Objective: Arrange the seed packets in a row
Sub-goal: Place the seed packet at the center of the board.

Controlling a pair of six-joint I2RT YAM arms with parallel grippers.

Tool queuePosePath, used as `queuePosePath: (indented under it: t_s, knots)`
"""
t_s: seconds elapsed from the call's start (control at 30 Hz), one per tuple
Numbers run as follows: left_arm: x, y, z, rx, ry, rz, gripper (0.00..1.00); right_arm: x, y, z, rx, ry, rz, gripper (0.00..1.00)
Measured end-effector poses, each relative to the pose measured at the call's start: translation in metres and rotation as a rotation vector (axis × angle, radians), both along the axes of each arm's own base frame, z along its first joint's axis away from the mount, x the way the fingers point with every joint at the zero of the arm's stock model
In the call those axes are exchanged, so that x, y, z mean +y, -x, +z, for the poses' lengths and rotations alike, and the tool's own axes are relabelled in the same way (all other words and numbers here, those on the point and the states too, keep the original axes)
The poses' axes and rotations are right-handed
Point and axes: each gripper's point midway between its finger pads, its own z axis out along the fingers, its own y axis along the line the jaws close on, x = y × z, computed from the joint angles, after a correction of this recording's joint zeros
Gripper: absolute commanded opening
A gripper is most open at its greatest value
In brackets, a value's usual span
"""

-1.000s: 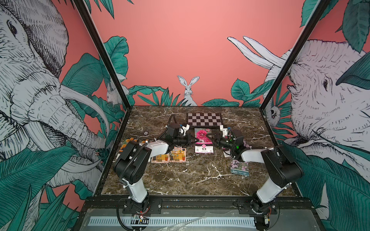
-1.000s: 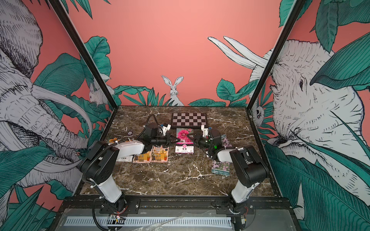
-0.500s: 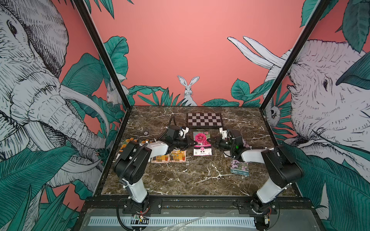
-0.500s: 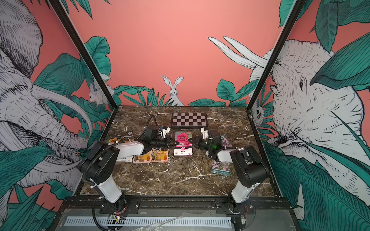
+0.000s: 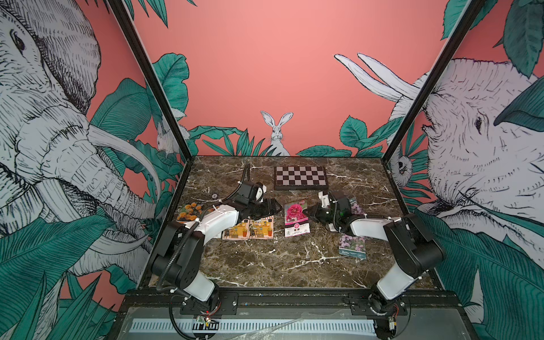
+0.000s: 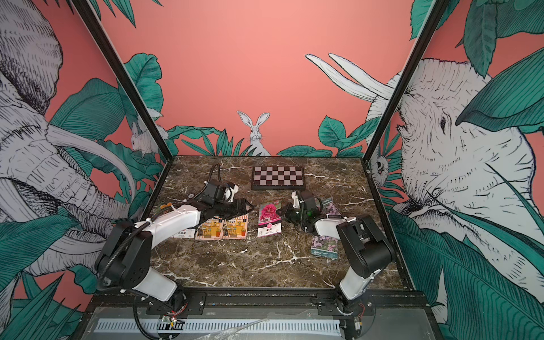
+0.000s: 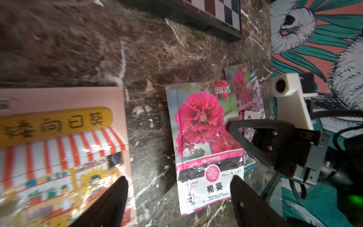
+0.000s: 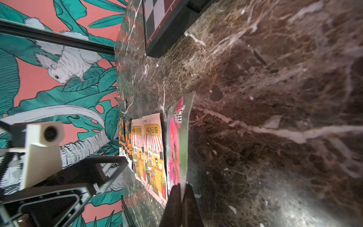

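Note:
A magenta-flower seed packet (image 5: 295, 217) (image 6: 269, 217) (image 7: 204, 137) is between both grippers. My left gripper (image 5: 275, 207) (image 7: 178, 178) stands open just left of it, holding nothing. My right gripper (image 5: 312, 212) (image 8: 181, 186) is shut on that packet's right edge (image 8: 179, 137). Two orange-striped shop packets (image 5: 248, 231) (image 7: 59, 141) lie side by side to the left, partly under the left arm. Marigold packets (image 5: 190, 211) lie further left. One lilac packet (image 5: 352, 246) lies at front right, another (image 5: 357, 207) behind the right wrist. A second magenta packet (image 7: 240, 84) shows in the left wrist view.
A black-and-white chequered board (image 5: 300, 177) (image 6: 278, 177) lies at the back centre. Black frame posts and illustrated walls close in the marble table (image 5: 279, 265) on three sides. A small dark disc (image 5: 214, 195) sits at the left behind the marigold packets.
My left gripper has opened and let go of the magenta packet, which has moved slightly nearer the front. My right gripper has shut on the packet's right edge.

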Motion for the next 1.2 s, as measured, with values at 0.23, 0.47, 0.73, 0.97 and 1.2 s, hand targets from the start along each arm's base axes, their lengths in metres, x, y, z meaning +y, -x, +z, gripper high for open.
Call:
queuePosePath:
  t_s: [0.23,0.47,0.73,0.97,1.2]
  knots:
    - [0.033,-0.001,0.006,-0.056,-0.157,0.045,1.0,0.012,-0.002,-0.016,0.009,0.071,0.0,0.03]
    - [0.043,0.003,-0.002,-0.035,-0.206,0.059,0.99,0.021,0.003,-0.037,0.039,0.114,0.005,0.03]
    - [0.045,0.002,-0.002,-0.032,-0.209,0.065,0.99,0.028,-0.002,-0.035,0.022,0.121,-0.005,0.05]
    - [0.044,0.003,-0.002,-0.028,-0.201,0.061,0.99,0.036,-0.007,-0.038,0.025,0.12,-0.004,0.07]
    - [0.042,0.005,-0.003,-0.015,-0.185,0.057,0.99,0.045,-0.008,-0.036,0.027,0.109,0.005,0.19]
